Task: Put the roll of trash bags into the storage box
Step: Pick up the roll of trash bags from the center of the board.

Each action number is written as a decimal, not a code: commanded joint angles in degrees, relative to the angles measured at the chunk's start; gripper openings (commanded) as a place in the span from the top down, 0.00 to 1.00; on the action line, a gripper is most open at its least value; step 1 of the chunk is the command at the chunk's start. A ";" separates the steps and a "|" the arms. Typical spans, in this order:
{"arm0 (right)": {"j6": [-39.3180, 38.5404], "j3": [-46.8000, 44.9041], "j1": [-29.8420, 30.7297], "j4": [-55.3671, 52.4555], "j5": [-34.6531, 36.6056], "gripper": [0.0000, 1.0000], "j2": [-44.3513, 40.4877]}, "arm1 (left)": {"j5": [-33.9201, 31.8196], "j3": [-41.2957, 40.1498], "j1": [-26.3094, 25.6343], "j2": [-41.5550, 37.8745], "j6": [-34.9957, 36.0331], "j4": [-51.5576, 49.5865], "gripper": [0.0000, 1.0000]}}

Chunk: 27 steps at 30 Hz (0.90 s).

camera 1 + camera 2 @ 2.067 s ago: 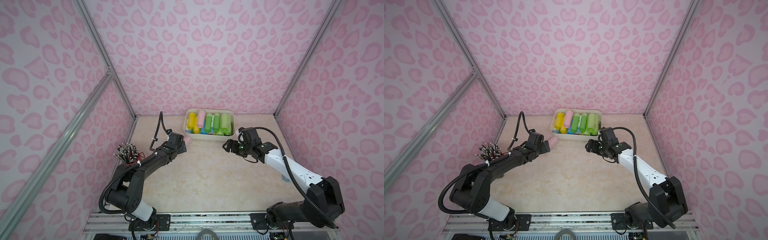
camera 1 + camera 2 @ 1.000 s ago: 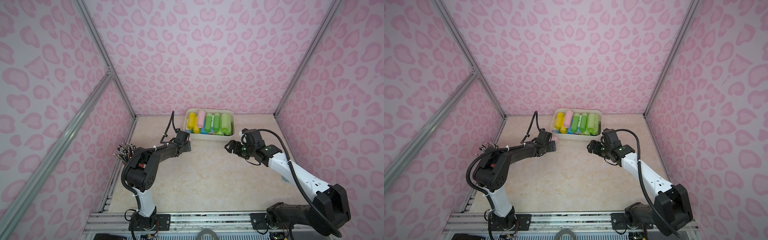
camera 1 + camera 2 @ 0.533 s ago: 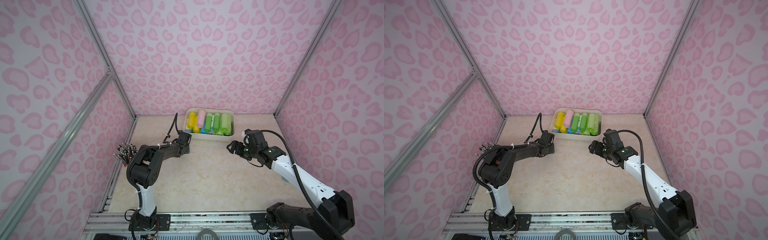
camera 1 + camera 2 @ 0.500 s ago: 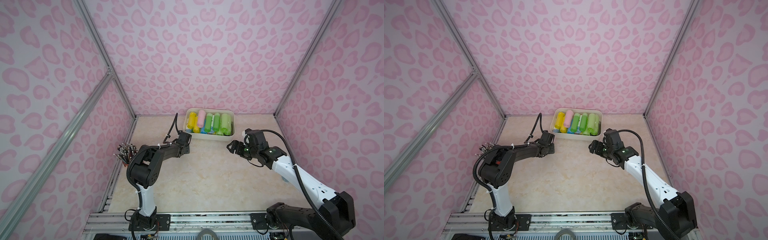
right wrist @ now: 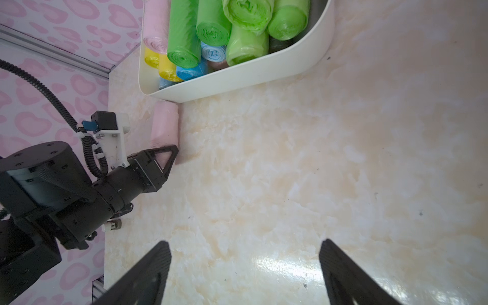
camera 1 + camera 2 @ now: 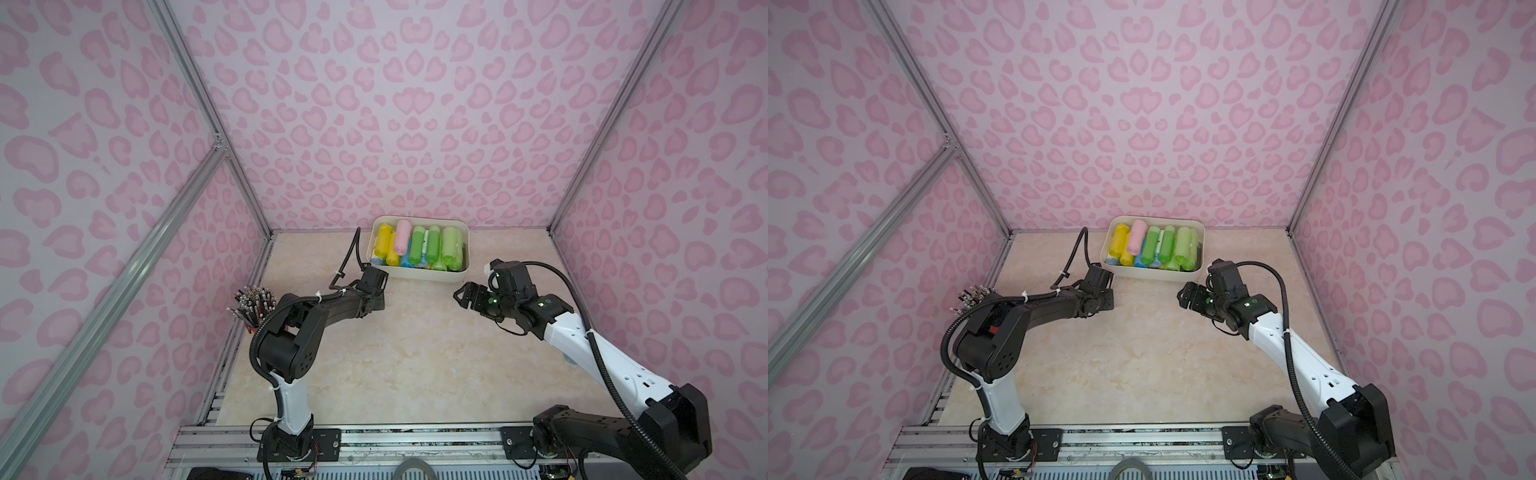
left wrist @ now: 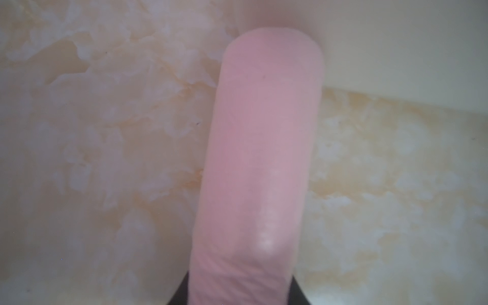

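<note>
Left gripper has clamped the pink cylindrical plastic trash-bag roll for lifting into the cream-white rectangular storage box; right gripper waits open.

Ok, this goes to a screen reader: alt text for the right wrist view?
The left end effector grips one end of a pink roll of trash bags lying on the table by a corner of the storage box, full of green, yellow, blue and pink rolls. The right end effector hangs open in the foreground.
</note>
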 commanded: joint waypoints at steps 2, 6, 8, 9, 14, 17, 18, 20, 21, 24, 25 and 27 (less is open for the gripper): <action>0.60 -0.39 0.02 0.78 -0.64 0.10 -0.16 | 0.71 0.86 -0.51 -1.69 -0.66 -0.05 0.74; 0.69 -0.58 0.02 0.87 -0.64 0.10 -0.15 | 1.17 0.93 -1.06 -3.03 -0.86 -0.22 0.74; 0.74 -0.58 -0.02 0.98 -0.81 0.10 0.00 | 1.25 0.93 -1.24 -3.88 -1.04 -0.39 0.74; 0.78 -0.58 0.02 1.04 -0.90 0.10 0.07 | 1.34 0.93 -1.37 -4.23 -1.22 -0.42 0.74; 0.69 -0.66 0.01 1.66 -1.53 0.10 0.43 | 1.08 0.73 -1.90 -5.41 -1.54 -0.48 0.74; 0.69 -0.74 0.02 1.99 -2.02 0.10 0.77 | 0.75 0.46 -2.07 -6.04 -1.73 -0.59 0.74; 0.73 -0.82 0.02 2.08 -2.17 0.10 0.87 | 0.73 0.46 -2.12 -6.35 -1.81 -0.64 0.74; 0.13 -0.84 0.02 2.43 -2.78 0.10 1.06 | 0.68 0.54 -2.12 -7.10 -1.74 -0.66 0.74; -0.01 -0.83 0.00 2.45 -2.88 0.10 1.15 | 0.45 0.63 -2.10 -7.40 -1.65 -0.70 0.74; -0.61 -0.51 0.02 2.46 -3.14 0.10 1.40 | -0.88 1.99 -2.07 -7.77 -1.60 -1.10 0.75; -0.65 -0.32 0.02 2.45 -3.27 0.10 1.41 | -1.11 2.53 -2.12 -7.83 -1.50 -1.19 0.75; -0.72 0.10 0.07 2.45 -3.36 0.10 1.49 | -1.28 3.58 -2.12 -8.16 -1.39 -1.19 0.75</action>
